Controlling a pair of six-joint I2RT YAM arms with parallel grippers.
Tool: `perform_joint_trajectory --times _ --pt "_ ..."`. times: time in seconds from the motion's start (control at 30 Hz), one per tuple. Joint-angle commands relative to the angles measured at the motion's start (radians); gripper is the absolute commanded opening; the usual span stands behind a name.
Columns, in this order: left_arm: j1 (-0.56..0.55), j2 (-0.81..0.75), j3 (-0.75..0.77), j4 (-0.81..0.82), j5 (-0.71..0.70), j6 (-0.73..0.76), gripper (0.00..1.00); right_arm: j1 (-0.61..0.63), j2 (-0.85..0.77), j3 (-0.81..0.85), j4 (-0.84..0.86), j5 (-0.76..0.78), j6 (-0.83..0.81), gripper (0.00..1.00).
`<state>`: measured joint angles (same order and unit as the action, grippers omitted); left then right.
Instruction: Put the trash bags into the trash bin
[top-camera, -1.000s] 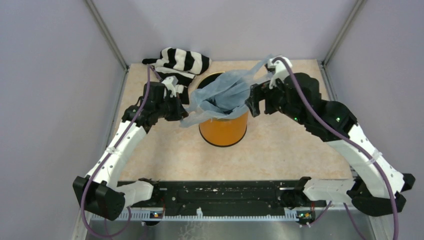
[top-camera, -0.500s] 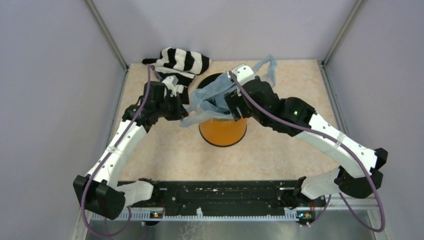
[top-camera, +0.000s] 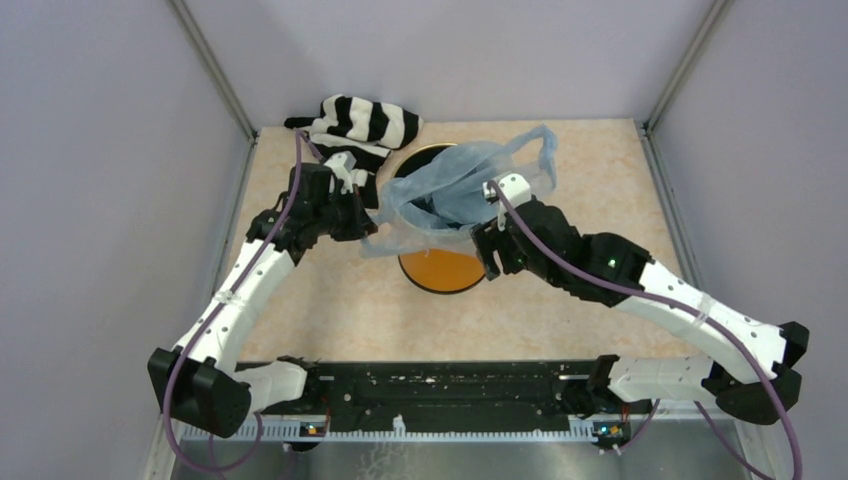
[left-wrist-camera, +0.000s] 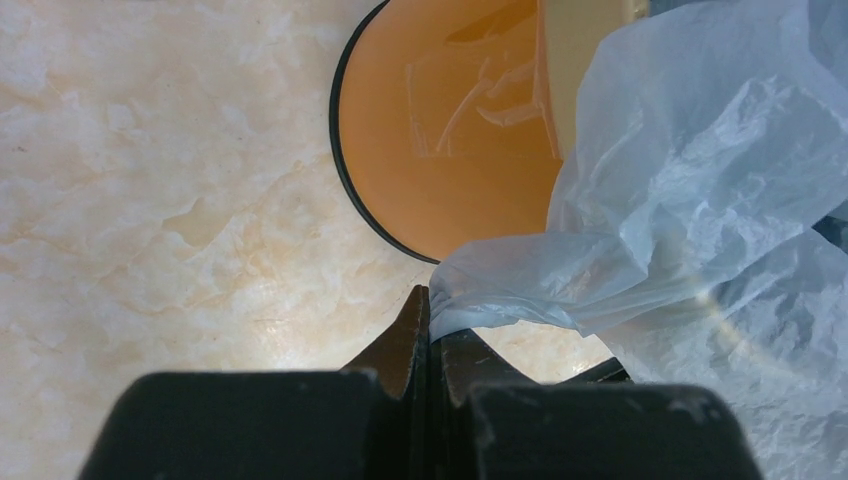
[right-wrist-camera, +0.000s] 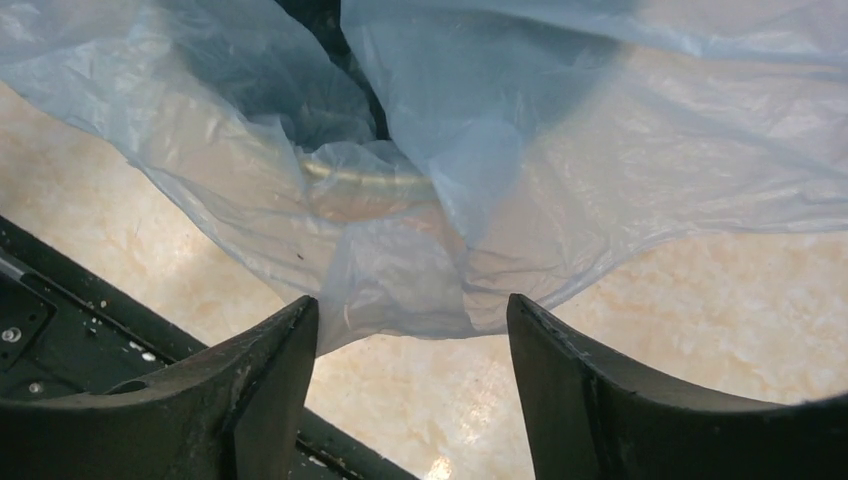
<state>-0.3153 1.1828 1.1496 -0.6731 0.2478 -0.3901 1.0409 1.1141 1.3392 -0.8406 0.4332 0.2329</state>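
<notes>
A pale marbled table (top-camera: 560, 300) walled in lilac panels (top-camera: 100, 200) holds the orange trash bin (top-camera: 445, 272) near its centre. A striped cloth (top-camera: 365, 120) lies at the bin's 11 o'clock.

The light-blue trash bag (top-camera: 450, 185) is spread over the bin's mouth. Part of it sags inside, and a handle loop (top-camera: 540, 150) trails out toward 2 o'clock.

At the bin's 9 o'clock our left gripper (left-wrist-camera: 430, 318) has its fingers pressed together on a twisted corner of the film. At about 4 o'clock our right gripper (right-wrist-camera: 410, 305) is spread, with a hanging fold of the bag between its fingers but not clamped.

We judge that we are mid-way through stuffing the bag into the bin. The next move calls for closing on that fold, carrying it over the rim and pushing down. The left corner must also be let go, and the light bin kept from tipping.
</notes>
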Motion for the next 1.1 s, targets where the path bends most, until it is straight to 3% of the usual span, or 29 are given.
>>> perform_joint_trajectory --times 0.0,0.27,0.47,0.63,0.8,1.07 --pt "-0.002 0.013 -0.028 0.080 -0.031 -0.037 0.00 0.009 -0.011 -0.099 0.095 -0.006 0.042 0.74" --pt "-0.002 0.065 -0.057 0.184 -0.090 -0.087 0.00 -0.075 -0.008 -0.227 0.196 -0.027 0.088 0.75" --pt "-0.002 0.105 -0.046 0.244 -0.127 -0.088 0.00 -0.076 -0.057 -0.205 0.145 -0.083 0.052 0.78" --pt "-0.002 0.114 -0.027 0.282 -0.132 -0.086 0.00 -0.076 -0.154 -0.123 0.064 -0.236 -0.052 0.90" --pt "-0.002 0.129 -0.007 0.307 -0.124 -0.078 0.00 -0.068 -0.192 -0.023 0.033 -0.392 -0.125 0.93" --pt "-0.002 0.140 0.020 0.311 -0.124 -0.072 0.00 -0.062 -0.058 0.197 0.088 -0.338 -0.177 0.89"
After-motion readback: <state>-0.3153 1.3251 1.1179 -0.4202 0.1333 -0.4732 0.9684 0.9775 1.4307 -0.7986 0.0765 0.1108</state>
